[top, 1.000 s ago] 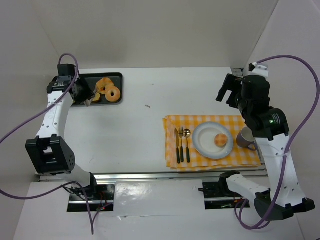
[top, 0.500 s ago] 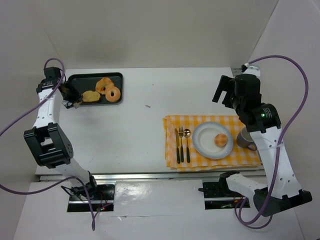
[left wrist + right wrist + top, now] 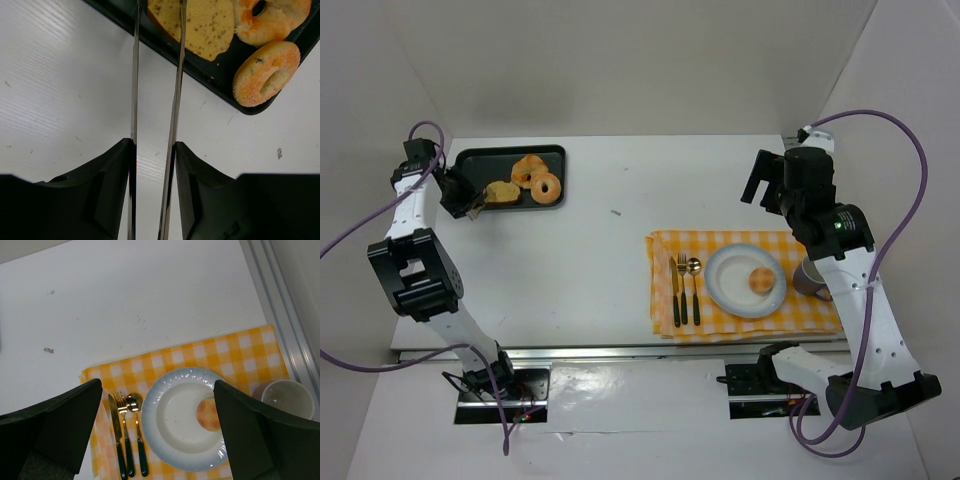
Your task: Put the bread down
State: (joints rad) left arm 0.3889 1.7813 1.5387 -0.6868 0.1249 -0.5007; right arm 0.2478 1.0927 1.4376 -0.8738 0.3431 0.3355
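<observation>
A slice of bread (image 3: 503,191) lies in the black tray (image 3: 480,157) at the far left, next to two doughnuts (image 3: 546,187). My left gripper (image 3: 463,203) is at the tray's left edge, shut on metal tongs (image 3: 172,100). The tong blades stand apart, and their tips reach the slice's (image 3: 200,25) near edge and run out of view. A small round bun (image 3: 760,280) lies on the white plate (image 3: 720,290). My right gripper (image 3: 767,180) is open and empty, high above the plate (image 3: 155,425) and bun (image 3: 209,413).
The plate sits on a yellow checked cloth (image 3: 665,245) with a knife, fork and spoon (image 3: 683,290) to its left. A cup (image 3: 812,275) stands to its right. White walls stand at the left, back and right.
My left gripper has drawn back left from over the tray, uncovering the bread slice lying in it. My right arm has shifted slightly left and down.
</observation>
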